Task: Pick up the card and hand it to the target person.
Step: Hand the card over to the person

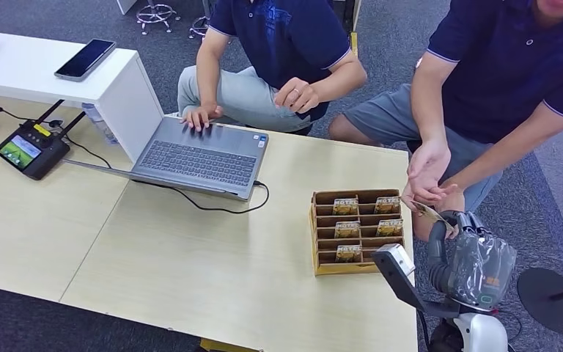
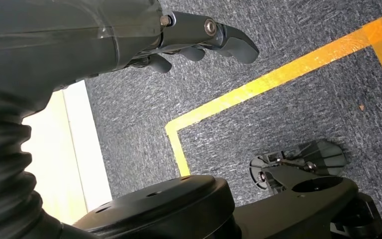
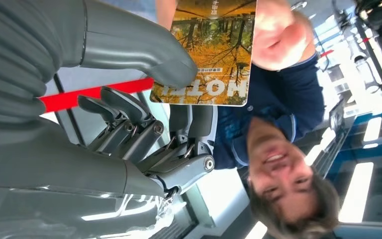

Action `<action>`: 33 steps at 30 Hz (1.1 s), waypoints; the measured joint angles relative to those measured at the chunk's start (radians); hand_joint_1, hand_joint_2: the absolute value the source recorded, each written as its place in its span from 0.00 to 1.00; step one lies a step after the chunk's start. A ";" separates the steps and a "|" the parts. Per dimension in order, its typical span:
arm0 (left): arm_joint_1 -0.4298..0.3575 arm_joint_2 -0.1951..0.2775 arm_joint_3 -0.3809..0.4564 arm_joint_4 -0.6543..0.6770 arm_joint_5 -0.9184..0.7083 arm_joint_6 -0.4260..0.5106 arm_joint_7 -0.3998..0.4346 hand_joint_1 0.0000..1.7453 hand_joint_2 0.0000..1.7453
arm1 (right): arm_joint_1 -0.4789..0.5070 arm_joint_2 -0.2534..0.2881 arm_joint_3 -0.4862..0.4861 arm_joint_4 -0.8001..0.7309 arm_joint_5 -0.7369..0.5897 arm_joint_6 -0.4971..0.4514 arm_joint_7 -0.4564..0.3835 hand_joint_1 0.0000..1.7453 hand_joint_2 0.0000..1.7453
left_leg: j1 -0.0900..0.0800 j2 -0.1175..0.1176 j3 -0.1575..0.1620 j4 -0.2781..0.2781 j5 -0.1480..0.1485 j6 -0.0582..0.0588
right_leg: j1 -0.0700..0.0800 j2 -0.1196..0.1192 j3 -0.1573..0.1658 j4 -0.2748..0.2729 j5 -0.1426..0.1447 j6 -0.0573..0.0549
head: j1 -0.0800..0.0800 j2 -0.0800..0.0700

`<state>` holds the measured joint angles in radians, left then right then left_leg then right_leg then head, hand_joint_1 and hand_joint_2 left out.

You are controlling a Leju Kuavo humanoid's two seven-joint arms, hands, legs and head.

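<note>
Beside the card rack (image 1: pixel 358 231), off its far-right corner and past the worktop (image 1: pixel 190 257) edge, the right hand (image 3: pixel 144 114) holds the card (image 3: pixel 214 47) pinched between thumb and fingers (image 3: pixel 129 117), and the seated person's hand (image 3: pixel 278 35) is reaching for the card's other end. The risk, I'd say, is in the timing: if the thumb lets go before that person's pinch is firm, the card drops to the floor; if it clamps on too long, a pull could bend the card or tug the arm. The left hand (image 2: pixel 204 37) hangs well away from the rack, over the carpet, fingers loosely curled and holding nothing. By my count: one card in play, five more in the rack's slots, two people, one laptop (image 1: pixel 198 155).
</note>
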<state>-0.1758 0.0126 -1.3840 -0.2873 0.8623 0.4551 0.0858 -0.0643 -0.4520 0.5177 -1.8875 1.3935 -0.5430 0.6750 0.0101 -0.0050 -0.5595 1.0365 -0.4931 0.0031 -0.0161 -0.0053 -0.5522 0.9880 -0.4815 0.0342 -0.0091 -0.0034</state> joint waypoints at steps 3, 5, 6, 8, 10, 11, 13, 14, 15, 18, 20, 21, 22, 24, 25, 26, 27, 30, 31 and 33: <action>-0.001 0.000 0.000 0.000 0.000 -0.002 0.003 0.00 1.00 | -0.006 0.002 0.006 0.000 -0.014 -0.004 -0.006 1.00 1.00 | 0.000 0.000 0.000 0.000 0.000 0.000 | 0.000 0.000 0.000 0.000 0.000 0.000 | 0.000 0.000; -0.001 0.000 -0.001 0.000 0.000 -0.003 0.004 0.00 1.00 | -0.010 0.004 0.008 0.002 -0.016 -0.006 -0.006 1.00 1.00 | 0.000 0.000 0.000 0.000 0.000 0.000 | 0.000 0.000 0.000 0.000 0.000 0.000 | 0.000 0.000; -0.001 0.000 -0.001 0.000 0.000 -0.003 0.004 0.00 1.00 | -0.012 0.005 0.009 0.003 -0.017 -0.006 -0.006 1.00 1.00 | 0.000 0.000 0.000 0.000 0.000 0.000 | 0.000 0.000 0.000 0.000 0.000 0.000 | 0.000 0.000; -0.002 0.000 -0.001 0.000 0.000 -0.003 0.004 0.00 1.00 | -0.015 0.006 0.010 0.004 -0.018 -0.007 -0.006 1.00 1.00 | 0.000 0.000 0.000 0.000 0.000 0.000 | 0.000 0.000 0.000 0.000 0.000 0.000 | 0.000 0.000; -0.002 0.000 -0.001 0.000 0.000 -0.003 0.004 0.00 1.00 | -0.015 0.007 0.010 0.005 -0.018 -0.007 -0.006 1.00 1.00 | 0.000 0.000 0.000 0.000 0.000 0.000 | 0.000 0.000 0.000 0.000 0.000 0.000 | 0.000 0.000; -0.002 0.000 -0.001 0.000 0.000 -0.003 0.004 0.00 1.00 | -0.016 0.008 0.010 0.005 -0.019 -0.007 -0.006 1.00 1.00 | 0.000 0.000 0.000 0.000 0.000 0.000 | 0.000 0.000 0.000 0.000 0.000 0.000 | 0.000 0.000; -0.002 0.000 -0.001 0.000 0.000 -0.003 0.005 0.00 1.00 | -0.018 0.009 0.010 0.007 -0.020 -0.008 -0.006 1.00 1.00 | 0.000 0.000 0.000 0.000 0.000 0.000 | 0.000 0.000 0.000 0.000 0.000 0.000 | 0.000 0.000; -0.002 0.000 -0.002 0.000 0.000 -0.003 0.005 0.00 1.00 | -0.019 0.010 0.010 0.008 -0.021 -0.008 -0.007 1.00 1.00 | 0.000 0.000 0.000 0.000 0.000 0.000 | 0.000 0.000 0.000 0.000 0.000 0.000 | 0.000 0.000; -0.002 0.000 -0.002 0.000 0.000 -0.003 0.005 0.00 1.00 | -0.019 0.010 0.010 0.008 -0.023 -0.008 -0.007 1.00 1.00 | 0.000 0.000 0.000 0.000 0.000 0.000 | 0.000 0.000 0.000 0.000 0.000 0.000 | 0.000 0.000; -0.003 0.000 -0.002 0.000 -0.001 -0.004 0.006 0.00 0.75 | -0.025 0.012 0.012 0.014 -0.037 -0.008 -0.017 1.00 1.00 | 0.000 0.000 0.000 0.000 0.000 0.000 | 0.000 0.000 0.000 0.000 0.000 0.000 | 0.000 0.000; -0.004 -0.001 -0.006 0.000 -0.002 -0.005 0.008 0.00 0.75 | -0.033 0.014 0.017 0.024 -0.049 -0.012 -0.027 1.00 1.00 | 0.000 0.000 0.000 0.000 0.000 0.000 | 0.000 0.000 0.000 0.000 0.000 0.000 | 0.000 0.000; -0.005 -0.001 -0.008 0.000 -0.002 -0.006 0.010 0.00 0.75 | -0.037 0.016 0.020 0.030 -0.053 -0.015 -0.031 1.00 1.00 | 0.000 0.000 -0.001 0.000 0.000 0.000 | 0.000 0.000 0.000 0.000 0.000 0.000 | 0.000 0.000; -0.006 -0.002 -0.009 0.000 -0.003 -0.006 0.011 0.00 1.00 | -0.040 0.019 0.024 0.035 -0.055 -0.017 -0.033 1.00 1.00 | 0.000 0.000 -0.001 0.000 0.000 0.000 | 0.000 -0.001 0.000 0.000 0.000 0.000 | 0.000 0.000; -0.008 -0.002 -0.011 0.000 -0.008 -0.006 0.014 0.00 1.00 | -0.047 0.023 0.032 0.044 -0.056 -0.020 -0.037 1.00 1.00 | 0.000 0.000 -0.001 0.000 0.000 0.000 | 0.000 -0.001 0.000 0.000 0.000 0.000 | 0.000 0.000; -0.010 -0.002 -0.012 0.000 -0.012 -0.006 0.016 0.00 0.75 | -0.049 0.025 0.035 0.048 -0.056 -0.021 -0.038 1.00 1.00 | 0.000 -0.001 -0.001 0.000 0.000 0.000 | 0.000 -0.001 0.000 0.000 0.000 0.000 | 0.000 0.000; -0.011 -0.002 -0.014 0.000 -0.016 -0.006 0.018 0.00 0.50 | -0.052 0.027 0.037 0.052 -0.056 -0.022 -0.038 0.99 1.00 | 0.000 0.000 -0.001 0.000 0.000 0.000 | 0.000 -0.001 0.000 0.000 0.000 0.000 | 0.000 0.000; -0.010 -0.002 -0.015 0.000 -0.018 -0.006 0.019 0.00 0.25 | -0.053 0.028 0.039 0.055 -0.054 -0.022 -0.038 0.75 1.00 | 0.000 0.000 -0.001 0.000 0.000 0.000 | 0.000 -0.001 0.000 0.000 0.000 0.000 | 0.000 0.000; -0.005 -0.002 -0.017 0.000 -0.016 -0.007 0.020 0.00 0.00 | -0.054 0.030 0.044 0.064 -0.046 -0.023 -0.036 0.01 1.00 | 0.000 0.000 -0.002 0.000 0.000 0.000 | 0.000 -0.001 -0.001 0.000 0.000 0.000 | 0.000 0.000; -0.003 -0.002 -0.017 0.000 -0.015 -0.007 0.019 0.00 0.00 | -0.053 0.030 0.047 0.067 -0.044 -0.023 -0.036 0.00 1.00 | 0.000 0.000 -0.002 0.000 0.000 0.000 | 0.000 -0.001 -0.001 0.000 0.000 0.000 | 0.000 0.000; 0.000 -0.002 -0.017 0.000 -0.014 -0.008 0.019 0.00 0.00 | -0.053 0.031 0.052 0.072 -0.042 -0.024 -0.033 0.00 1.00 | 0.000 0.000 -0.002 0.000 0.000 0.000 | 0.000 -0.001 -0.001 0.000 0.000 0.000 | 0.000 0.000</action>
<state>-0.1754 0.0103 -1.4012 -0.2873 0.8487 0.4468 0.1047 -0.1174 -0.4210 0.5698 -1.8154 1.3515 -0.5674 0.6416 0.0101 -0.0055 -0.5612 1.0366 -0.4933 0.0031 -0.0161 -0.0063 -0.5536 0.9880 -0.4820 0.0339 -0.0092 -0.0034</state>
